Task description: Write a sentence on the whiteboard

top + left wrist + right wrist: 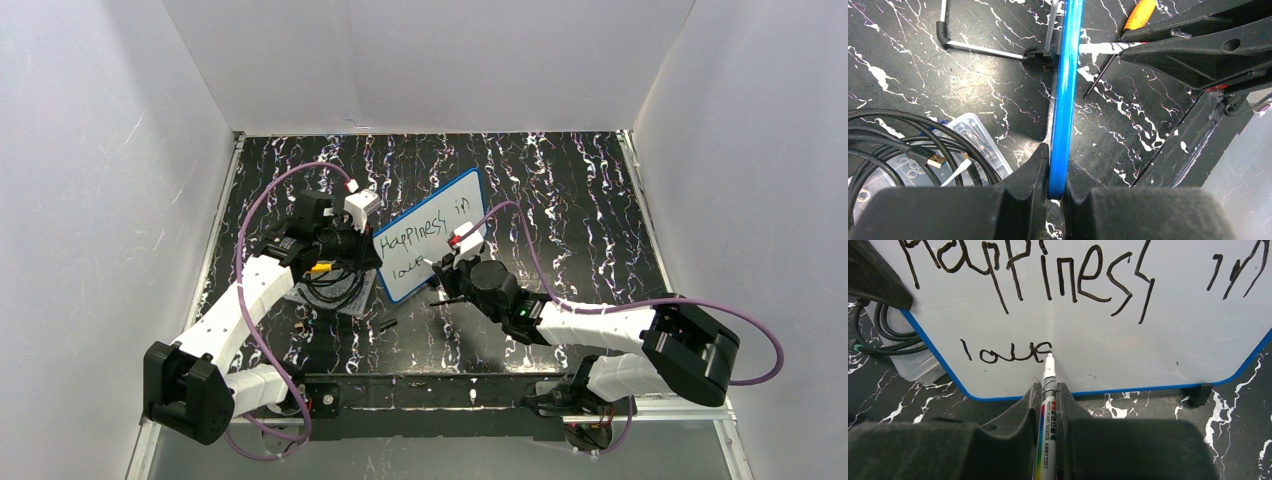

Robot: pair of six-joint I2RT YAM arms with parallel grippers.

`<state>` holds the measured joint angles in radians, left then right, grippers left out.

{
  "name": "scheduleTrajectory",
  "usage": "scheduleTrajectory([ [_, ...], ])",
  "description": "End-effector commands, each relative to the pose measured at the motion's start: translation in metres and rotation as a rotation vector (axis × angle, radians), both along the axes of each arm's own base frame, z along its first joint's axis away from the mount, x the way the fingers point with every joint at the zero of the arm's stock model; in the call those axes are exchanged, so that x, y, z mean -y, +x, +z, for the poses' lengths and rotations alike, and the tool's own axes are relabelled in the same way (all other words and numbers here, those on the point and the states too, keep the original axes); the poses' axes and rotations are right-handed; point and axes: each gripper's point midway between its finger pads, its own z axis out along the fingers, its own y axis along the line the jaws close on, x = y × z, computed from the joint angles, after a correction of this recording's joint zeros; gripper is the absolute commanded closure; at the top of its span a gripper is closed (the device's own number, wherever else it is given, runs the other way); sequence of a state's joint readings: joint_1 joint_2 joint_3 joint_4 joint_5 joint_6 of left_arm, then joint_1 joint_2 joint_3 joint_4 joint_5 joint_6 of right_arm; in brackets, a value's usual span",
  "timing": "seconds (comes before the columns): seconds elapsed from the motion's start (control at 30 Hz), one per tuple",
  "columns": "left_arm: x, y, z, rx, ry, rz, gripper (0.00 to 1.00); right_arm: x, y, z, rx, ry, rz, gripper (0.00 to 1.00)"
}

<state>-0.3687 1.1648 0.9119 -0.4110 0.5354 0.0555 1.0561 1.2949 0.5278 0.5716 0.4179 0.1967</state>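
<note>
Left tool (1057, 175) is clamping the whiteboard (1158, 345) by its blue rim, steadying it on edge mid-frame on the desk (560, 200), while the right tool (1048, 392), pinching a marker (1048, 371), is pressing its tip beside the sentence (1048, 275)'s unfinished lower line.

Plain white panels enclose the work area on three sides: a back wall (430, 60), a left wall (100, 200) and a right wall (750, 180), all matte and unmarked. Between them lies a black tabletop (580, 180) streaked with white marble-like veining, bordered along its side by a pale metal rail (225, 180). Soft, even light leaves the walls a pale grey, shading darker toward the corners.
</note>
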Motion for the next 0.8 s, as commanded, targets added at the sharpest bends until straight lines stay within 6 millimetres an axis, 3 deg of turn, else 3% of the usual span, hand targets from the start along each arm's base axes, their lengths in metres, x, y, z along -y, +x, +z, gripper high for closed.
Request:
scheduleTrajectory([
  [0.0,0.005,-0.003,0.017,0.028,-0.039,-0.02,1.0,-0.008,0.011,0.047,0.091,0.088,-0.021,0.99],
  [0.13,0.005,-0.003,0.018,0.03,-0.039,-0.019,1.0,-0.008,0.011,0.044,0.088,0.085,-0.018,0.99],
  [0.43,0.005,-0.004,0.019,0.033,-0.042,-0.023,1.0,-0.001,0.006,0.007,0.008,0.023,-0.031,0.99],
  [0.77,0.005,-0.004,0.019,0.035,-0.042,-0.02,1.0,0.002,-0.002,-0.018,-0.065,-0.005,-0.023,0.99],
])
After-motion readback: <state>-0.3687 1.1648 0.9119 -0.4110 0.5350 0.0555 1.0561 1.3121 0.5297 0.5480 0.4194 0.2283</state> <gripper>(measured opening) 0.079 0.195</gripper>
